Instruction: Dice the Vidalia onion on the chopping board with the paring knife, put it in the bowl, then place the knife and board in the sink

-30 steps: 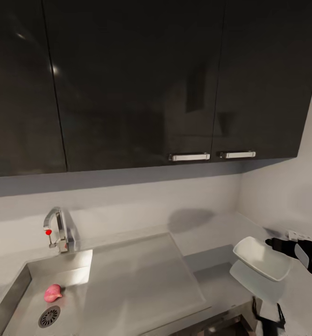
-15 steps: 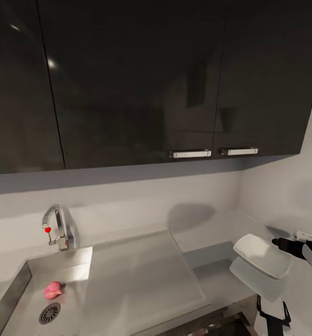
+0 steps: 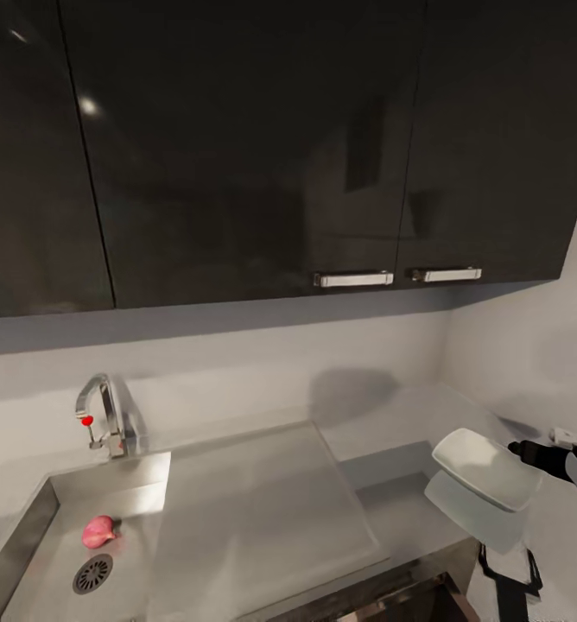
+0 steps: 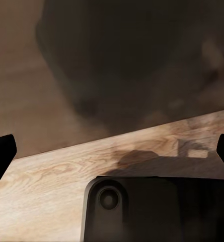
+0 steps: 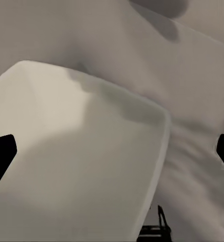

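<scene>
Basically the right gripper (image 3: 515, 448) sits at the rim of the white square bowl (image 3: 485, 469), which stands on the light grey countertop (image 3: 392, 510); from the head view I cannot tell for certain whether the jaws pinch the rim, and in the right wrist view the two dark fingertips (image 5: 2, 151) stand wide apart with the bowl (image 5: 76, 166) between them. Left gripper: fingertips (image 4: 1, 151) spread wide, nothing between them, pointing down at light wood floor (image 4: 51, 186), likely parked out of the way. The Vidalia onion (image 3: 98, 531) lies in the sink (image 3: 29, 536) just beside the drain (image 3: 91, 574), below the chrome tap (image 3: 103, 415), untouched. Judging by this, the bowl is staying where it stood near the drainboard (image 3: 263, 510). No readable writing or brands; only a red dot on the tap.
</scene>
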`<state>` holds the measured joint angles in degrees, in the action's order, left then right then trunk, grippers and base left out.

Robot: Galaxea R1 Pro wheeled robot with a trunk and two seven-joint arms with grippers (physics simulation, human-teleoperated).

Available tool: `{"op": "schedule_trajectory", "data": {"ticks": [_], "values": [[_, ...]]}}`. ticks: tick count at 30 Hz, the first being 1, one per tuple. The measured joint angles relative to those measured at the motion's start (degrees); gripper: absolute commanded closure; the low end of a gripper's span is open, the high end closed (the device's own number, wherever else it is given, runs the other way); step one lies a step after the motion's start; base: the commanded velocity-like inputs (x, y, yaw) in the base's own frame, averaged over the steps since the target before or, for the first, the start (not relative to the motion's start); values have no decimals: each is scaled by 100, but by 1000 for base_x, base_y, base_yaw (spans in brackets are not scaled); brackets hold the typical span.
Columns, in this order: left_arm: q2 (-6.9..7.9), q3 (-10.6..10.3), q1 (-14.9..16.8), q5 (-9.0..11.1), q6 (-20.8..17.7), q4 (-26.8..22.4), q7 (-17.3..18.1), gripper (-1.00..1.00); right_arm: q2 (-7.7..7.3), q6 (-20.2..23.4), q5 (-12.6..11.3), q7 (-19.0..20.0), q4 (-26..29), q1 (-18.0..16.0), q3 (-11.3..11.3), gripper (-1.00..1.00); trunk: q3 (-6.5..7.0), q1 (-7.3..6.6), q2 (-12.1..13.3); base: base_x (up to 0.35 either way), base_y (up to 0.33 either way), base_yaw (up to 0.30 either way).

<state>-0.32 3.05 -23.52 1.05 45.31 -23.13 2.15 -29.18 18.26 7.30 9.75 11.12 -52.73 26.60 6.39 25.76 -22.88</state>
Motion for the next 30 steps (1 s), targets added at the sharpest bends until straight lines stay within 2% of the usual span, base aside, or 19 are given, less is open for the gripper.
{"op": "schedule_trajectory", "data": {"ticks": [16, 22, 30], "values": [[0, 0, 0, 0, 0, 0, 0, -100, -193, -1, -4, 410, -38, 0, 0, -100, -147, 0, 0, 0, 0, 0], [0, 0, 0, 0, 0, 0, 0, -100, -296, 5, -68, 718, -45, 0, -2, -100, -202, 0, 0, 0, 0, 0], [0, 0, 0, 0, 0, 2, 0, -100, -349, 7, -106, 813, -48, 0, 2, -100, -275, 0, 0, 0, 0, 0]]}}
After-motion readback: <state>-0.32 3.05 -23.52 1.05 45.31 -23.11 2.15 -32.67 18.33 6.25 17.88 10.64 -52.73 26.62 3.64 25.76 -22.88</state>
